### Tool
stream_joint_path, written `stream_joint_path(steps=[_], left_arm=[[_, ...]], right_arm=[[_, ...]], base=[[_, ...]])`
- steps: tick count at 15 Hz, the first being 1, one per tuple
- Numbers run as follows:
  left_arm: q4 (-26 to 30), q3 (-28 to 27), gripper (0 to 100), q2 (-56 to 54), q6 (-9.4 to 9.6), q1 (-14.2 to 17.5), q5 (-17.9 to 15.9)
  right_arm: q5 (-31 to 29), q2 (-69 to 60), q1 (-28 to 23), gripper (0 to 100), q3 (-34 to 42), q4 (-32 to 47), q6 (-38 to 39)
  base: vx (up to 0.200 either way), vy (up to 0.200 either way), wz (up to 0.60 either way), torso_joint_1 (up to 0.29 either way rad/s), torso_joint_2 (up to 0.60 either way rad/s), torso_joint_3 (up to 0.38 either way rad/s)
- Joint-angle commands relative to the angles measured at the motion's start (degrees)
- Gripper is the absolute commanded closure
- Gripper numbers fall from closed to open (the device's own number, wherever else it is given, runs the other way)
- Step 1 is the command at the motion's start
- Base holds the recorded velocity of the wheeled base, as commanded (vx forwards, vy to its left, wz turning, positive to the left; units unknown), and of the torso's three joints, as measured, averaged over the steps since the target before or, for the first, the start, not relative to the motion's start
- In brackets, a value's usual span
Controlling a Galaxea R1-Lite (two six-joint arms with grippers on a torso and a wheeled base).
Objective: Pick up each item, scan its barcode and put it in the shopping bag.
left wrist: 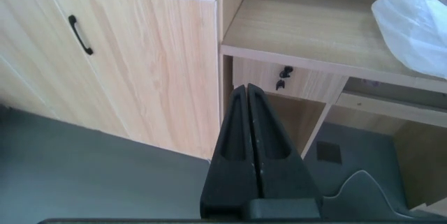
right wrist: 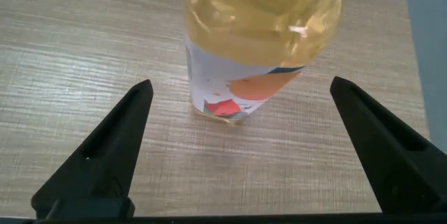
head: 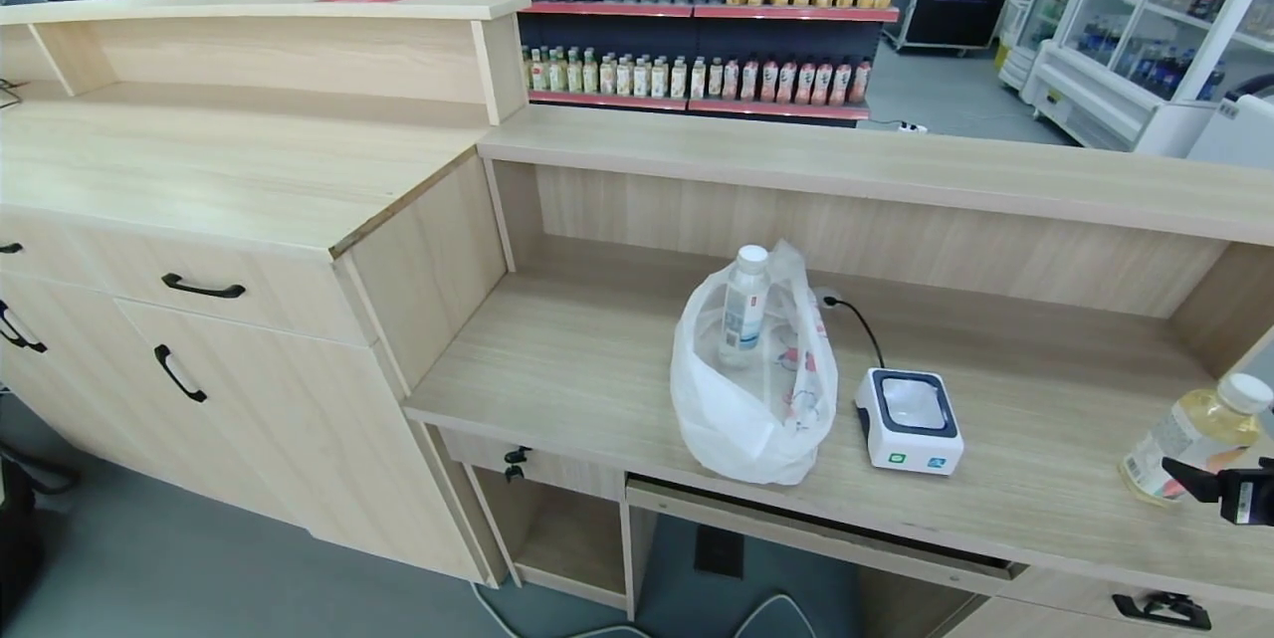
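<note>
Yellow bottle: being left upright at the counter right end — unscanned.
Right gripper: being held spread wide, ready for grasping it.
Left gripper: being held closed, idle.
Shopping bag: 1 clear bottle being held inside.

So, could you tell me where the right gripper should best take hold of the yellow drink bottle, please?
I'd grip its labelled lower body, coming in level from the front of the counter. The yellow drink bottle stands upright there, round-sided, and the open right gripper has one finger on each side of it.
</note>
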Motion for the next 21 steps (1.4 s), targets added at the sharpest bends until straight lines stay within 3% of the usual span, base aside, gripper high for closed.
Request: stream_joint_path(steps=[1, 18, 19, 21], left_arm=[[0.0, 0.0, 100, 0.0, 0.02, 0.0, 0.0], [0.0, 0.0, 100, 0.0, 0.02, 0.0, 0.0], [0.0, 0.0, 100, 0.0, 0.02, 0.0, 0.0], [0.0, 0.0, 100, 0.0, 0.02, 0.0, 0.0]], right_arm=[[0.0, 3.3, 0.9, 0, -2.0, -0.9, 0.1], [-0.4, 9.3, 9.8, 0, -12.1, -3.6, 0.6], [-0.4, 9.5, 9.9, 100, -12.3, -3.6, 0.6], [-0.7, 9.5, 10.0, 100, -12.8, -3.6, 0.3]], base=[[0.0, 0.0, 0.0, 0.0, 0.0, 0.0], [0.0, 0.0, 0.0, 0.0, 0.0, 0.0], [0.0, 0.0, 0.0, 0.0, 0.0, 0.0], [0.0, 0.0, 0.0, 0.0, 0.0, 0.0]])
